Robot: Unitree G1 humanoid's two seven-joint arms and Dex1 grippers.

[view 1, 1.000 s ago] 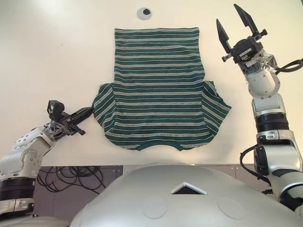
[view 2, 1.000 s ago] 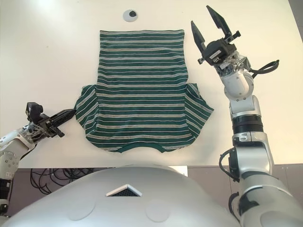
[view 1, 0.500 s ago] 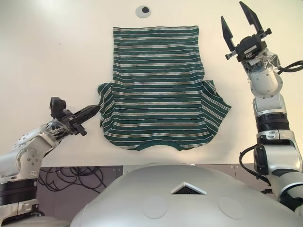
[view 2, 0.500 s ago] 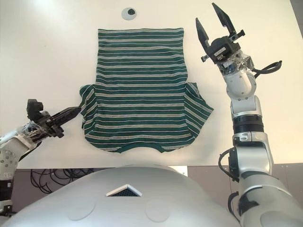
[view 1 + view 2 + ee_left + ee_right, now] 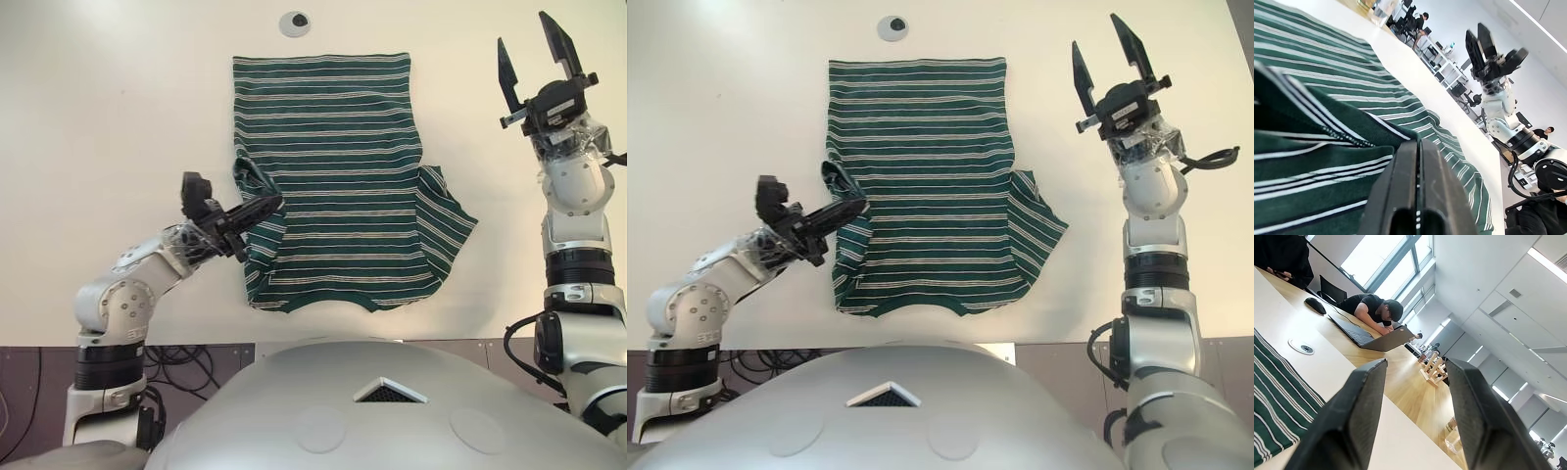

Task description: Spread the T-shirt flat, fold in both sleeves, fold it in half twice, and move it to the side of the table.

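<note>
T-shirt sleeve (image 5: 250,179) pinched in left end effector (image 5: 274,203), lying over striped body.

L claw (image 5: 272,204) pinched on T-shirt (image 5: 333,127), elbow bent; R claw (image 5: 525,41) wide apart, forearm upright.

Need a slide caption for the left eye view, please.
Left gripper pinches a sleeve of the striped T-shirt inward over its body; right gripper open beside it.
</note>
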